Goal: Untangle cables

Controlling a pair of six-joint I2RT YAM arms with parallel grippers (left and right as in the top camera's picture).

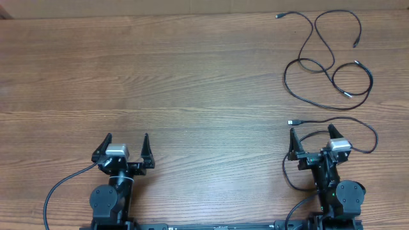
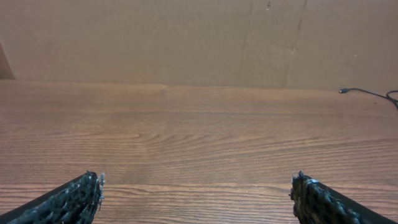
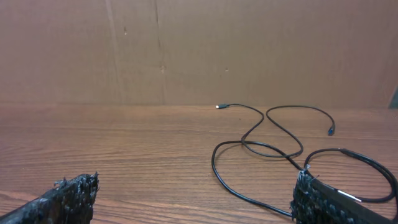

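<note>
The brown wood-grain table [image 1: 192, 76] is cut off at every edge but the far one, with a plain tan wall [image 2: 155, 37] behind. Thin black cables [image 1: 332, 70] loop at the far right, and one strand perhaps slips under the right gripper [image 1: 312, 132]. That gripper and the left gripper [image 1: 126, 136] both gape wide, holding nothing.

we see a wood-grain worktop [image 1: 192, 83] in warm brown, its grain running from 9 to 3 o'clock. at 12 o'clock it meets a plain tan wall [image 2: 155, 37] with a vertical seam [image 2: 244, 43]. the light is soft and even.
</note>
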